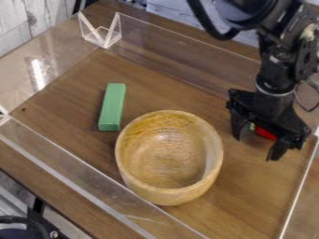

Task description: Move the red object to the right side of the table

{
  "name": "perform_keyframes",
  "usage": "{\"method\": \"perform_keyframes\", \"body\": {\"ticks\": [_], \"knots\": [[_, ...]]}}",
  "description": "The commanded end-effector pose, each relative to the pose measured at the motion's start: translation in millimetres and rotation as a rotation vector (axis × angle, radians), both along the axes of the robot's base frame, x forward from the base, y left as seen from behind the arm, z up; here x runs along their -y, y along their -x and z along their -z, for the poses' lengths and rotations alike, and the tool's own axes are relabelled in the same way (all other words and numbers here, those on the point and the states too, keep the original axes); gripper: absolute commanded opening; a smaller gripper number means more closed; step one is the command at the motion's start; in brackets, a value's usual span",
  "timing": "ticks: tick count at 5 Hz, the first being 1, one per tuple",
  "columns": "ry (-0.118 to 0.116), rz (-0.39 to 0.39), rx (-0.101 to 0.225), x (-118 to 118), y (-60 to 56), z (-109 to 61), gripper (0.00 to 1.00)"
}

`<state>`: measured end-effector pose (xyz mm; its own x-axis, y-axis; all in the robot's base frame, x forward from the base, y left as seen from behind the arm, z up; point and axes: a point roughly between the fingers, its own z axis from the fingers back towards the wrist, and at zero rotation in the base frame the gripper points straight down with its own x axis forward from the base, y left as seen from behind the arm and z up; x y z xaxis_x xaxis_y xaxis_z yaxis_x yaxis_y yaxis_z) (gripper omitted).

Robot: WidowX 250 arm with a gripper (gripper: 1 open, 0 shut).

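The black gripper [263, 137] points down over the right side of the dark wooden table [174, 79], just right of the bowl. Its jaws stand open. A small patch of the red object [264, 133] shows between the fingers, low by the tabletop; most of it is hidden by the gripper. The fingers do not look closed on it.
A round light wooden bowl [170, 155] sits at the front middle, close to the gripper's left. A green rectangular block [112, 105] lies left of the bowl. Low clear acrylic walls [75, 163] edge the table, and a clear folded stand [100, 30] is at the back left.
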<state>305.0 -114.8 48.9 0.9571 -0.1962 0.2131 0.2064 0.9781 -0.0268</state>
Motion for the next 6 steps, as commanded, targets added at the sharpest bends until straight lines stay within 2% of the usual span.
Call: {"method": "perform_keyframes", "body": {"ticks": [1,2,3,4,6], "knots": [[0.033,0.086,0.079,9.4,2.5,-18.2,1.00],[0.010,0.151,0.096,9.5,-0.6,-35.0,1.00],[-0.017,0.222,0.130,16.1,-12.3,-48.5,1.00],[-0.037,0.274,0.146,17.2,-17.4,-60.3,1.00],[-0.072,0.250,0.177,12.1,-14.9,-104.5,1.00]]}}
